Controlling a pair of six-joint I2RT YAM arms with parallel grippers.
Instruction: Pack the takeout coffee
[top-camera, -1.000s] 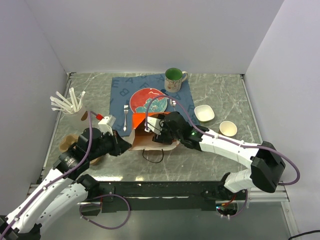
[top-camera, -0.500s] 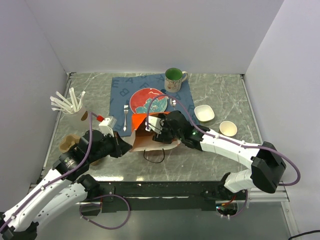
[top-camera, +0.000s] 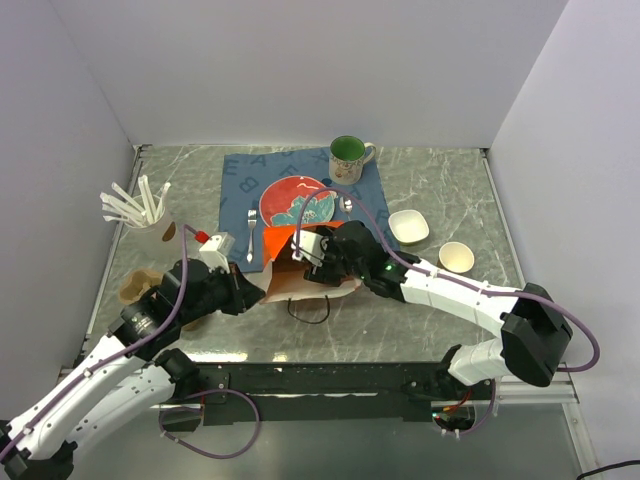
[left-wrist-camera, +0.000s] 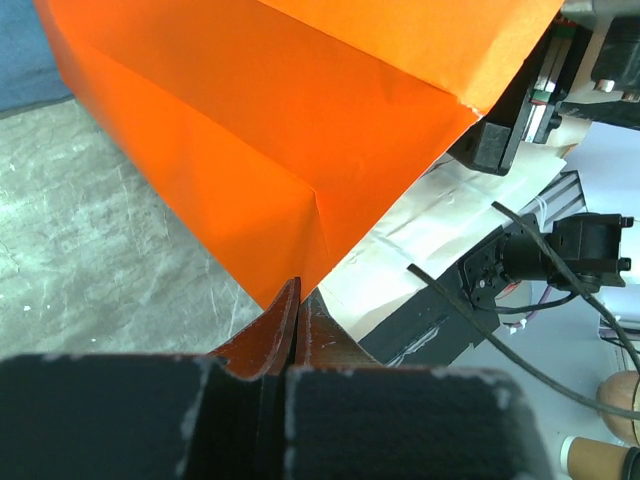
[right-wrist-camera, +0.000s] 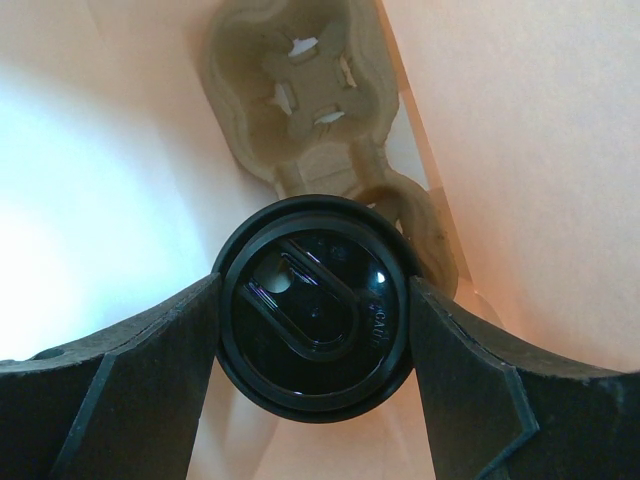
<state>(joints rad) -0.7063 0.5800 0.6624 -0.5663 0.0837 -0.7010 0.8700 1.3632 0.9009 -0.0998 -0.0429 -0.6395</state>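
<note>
Inside the orange bag (left-wrist-camera: 300, 120), the right end effector (right-wrist-camera: 312, 340) clasps the takeout coffee (right-wrist-camera: 312, 305) by its lid, jaws wide, above a cup carrier (right-wrist-camera: 300, 90). The left end effector (left-wrist-camera: 298, 320) is pinched tight on the bag's edge.

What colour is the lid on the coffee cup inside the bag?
Shiny black. The lid shows best in the right wrist view, inside the bag.
</note>
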